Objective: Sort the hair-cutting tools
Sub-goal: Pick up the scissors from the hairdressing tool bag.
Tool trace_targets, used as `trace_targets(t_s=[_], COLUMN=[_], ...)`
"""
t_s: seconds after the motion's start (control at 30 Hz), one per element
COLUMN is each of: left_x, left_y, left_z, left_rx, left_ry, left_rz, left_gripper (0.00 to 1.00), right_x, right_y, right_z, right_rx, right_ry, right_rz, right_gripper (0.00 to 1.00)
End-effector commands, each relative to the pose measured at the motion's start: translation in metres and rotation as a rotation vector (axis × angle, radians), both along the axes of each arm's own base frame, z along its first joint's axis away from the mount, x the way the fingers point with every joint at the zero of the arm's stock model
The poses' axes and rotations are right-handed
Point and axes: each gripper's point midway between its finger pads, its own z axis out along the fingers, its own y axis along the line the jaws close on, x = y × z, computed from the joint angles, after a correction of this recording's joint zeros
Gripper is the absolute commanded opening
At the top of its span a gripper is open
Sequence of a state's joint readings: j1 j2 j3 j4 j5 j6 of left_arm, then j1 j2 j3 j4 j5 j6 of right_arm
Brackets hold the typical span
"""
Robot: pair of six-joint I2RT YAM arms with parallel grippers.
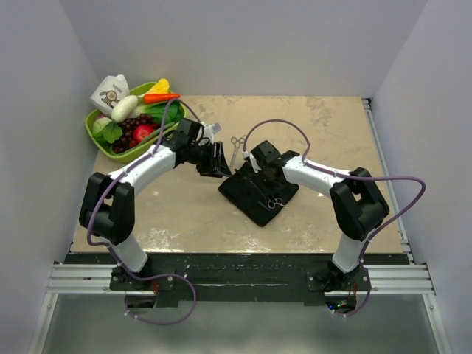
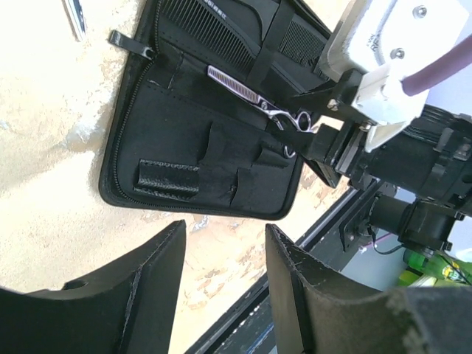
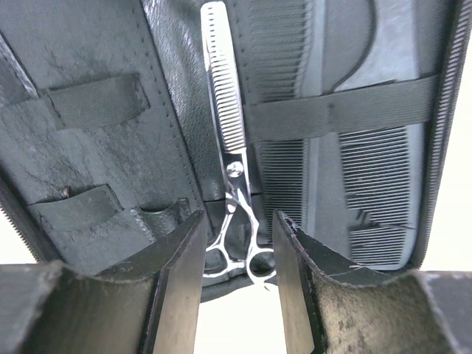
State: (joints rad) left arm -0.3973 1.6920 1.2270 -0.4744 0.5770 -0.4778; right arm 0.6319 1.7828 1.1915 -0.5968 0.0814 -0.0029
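An open black case (image 1: pixel 247 199) lies mid-table. One pair of silver scissors (image 3: pixel 227 125) lies along its middle fold, also seen from the top (image 1: pixel 275 201) and in the left wrist view (image 2: pixel 254 99). My right gripper (image 3: pixel 237 221) is open, low over the case (image 3: pixel 96 110), with its fingers on either side of the ring handles and apart from them. A black comb (image 3: pixel 284 81) sits under an elastic strap (image 3: pixel 346 107) in the case. The second pair of scissors (image 1: pixel 236 147) lies on the table behind the case. My left gripper (image 2: pixel 225 236) is open and empty, beside the case's left edge (image 1: pixel 219 168).
A green basket (image 1: pixel 92 129) of toy fruit and vegetables stands at the back left with a small carton (image 1: pixel 110 92) in it. The table's front rail (image 1: pixel 236 269) runs by the arm bases. White walls close in the left, back and right sides.
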Motion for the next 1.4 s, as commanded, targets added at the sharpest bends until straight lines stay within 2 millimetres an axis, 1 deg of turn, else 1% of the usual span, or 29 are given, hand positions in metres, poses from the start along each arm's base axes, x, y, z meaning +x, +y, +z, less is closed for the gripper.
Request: trace_targets(t_s=[0.0,0.23,0.33,0.5,0.63,0.67,0.73,0.77,0.9,0.93,1.0,1.03,1.1,1.13,1.2,1.23,1.27,1.3,1.33,1.37], left_x=[-0.003,-0.004,-0.005,-0.006,-0.007,-0.007,-0.007,-0.007,-0.004,-0.005,-0.004,-0.004,-0.003,-0.003,-0.001,-0.001,0.000,0.002,0.002,0.003], left_y=[0.000,0.000,0.001,0.001,0.002,0.002,0.002,0.001,0.000,0.000,0.001,0.001,0.002,0.002,0.003,0.003,0.003,0.004,0.005,0.006], left_z=[0.002,0.000,-0.001,-0.001,-0.002,-0.002,-0.002,-0.001,0.003,0.002,0.003,0.005,0.005,0.006,0.008,0.009,0.009,0.010,0.008,0.006], left_rx=[-0.029,-0.031,-0.029,-0.030,-0.029,-0.030,-0.031,-0.034,-0.040,-0.039,-0.036,-0.035,-0.030,-0.029,-0.026,-0.022,-0.017,-0.014,-0.006,0.008], left_ry=[-0.006,-0.004,0.000,-0.002,-0.001,0.000,-0.002,-0.001,-0.009,-0.007,-0.011,-0.017,-0.020,-0.023,-0.031,-0.031,-0.034,-0.040,-0.035,-0.034], left_rz=[-0.028,-0.030,-0.029,-0.030,-0.030,-0.030,-0.029,-0.031,-0.031,-0.030,-0.029,-0.028,-0.025,-0.025,-0.020,-0.019,-0.015,-0.011,-0.005,0.001], left_gripper=[0.52,0.52,0.52,0.52,0.52,0.52,0.52,0.52,0.52,0.52,0.52,0.52,0.52,0.52,0.52,0.52,0.52,0.52,0.52,0.52], right_x=[-0.005,-0.020,-0.023,-0.028,-0.029,-0.029,-0.028,-0.027,-0.021,-0.019,-0.018,-0.017,-0.019,-0.021,-0.025,-0.030,-0.036,-0.040,-0.046,-0.053], right_y=[0.005,0.003,0.002,0.001,-0.002,-0.003,-0.003,-0.004,-0.002,-0.002,-0.002,-0.002,-0.002,-0.004,-0.001,-0.001,0.004,0.006,0.006,0.010], right_z=[-0.009,-0.021,-0.026,-0.029,-0.027,-0.027,-0.023,-0.021,-0.003,0.006,0.016,0.028,0.038,0.047,0.056,0.060,0.065,0.067,0.068,0.070], right_rx=[0.039,0.059,0.058,0.055,0.042,0.037,0.036,0.035,0.044,0.046,0.046,0.051,0.053,0.048,0.050,0.046,0.051,0.052,0.046,0.052], right_ry=[0.031,0.079,0.093,0.108,0.104,0.099,0.092,0.087,0.055,0.044,0.028,0.016,0.006,0.001,-0.002,0.007,0.005,0.007,0.020,0.026], right_rz=[-0.018,-0.057,-0.067,-0.090,-0.110,-0.114,-0.120,-0.126,-0.139,-0.140,-0.142,-0.143,-0.142,-0.141,-0.131,-0.123,-0.105,-0.100,-0.093,-0.080], right_gripper=[0.44,0.43,0.41,0.33,0.28,0.26,0.24,0.20,0.18,0.17,0.16,0.16,0.16,0.16,0.16,0.16,0.16,0.16,0.16,0.16])
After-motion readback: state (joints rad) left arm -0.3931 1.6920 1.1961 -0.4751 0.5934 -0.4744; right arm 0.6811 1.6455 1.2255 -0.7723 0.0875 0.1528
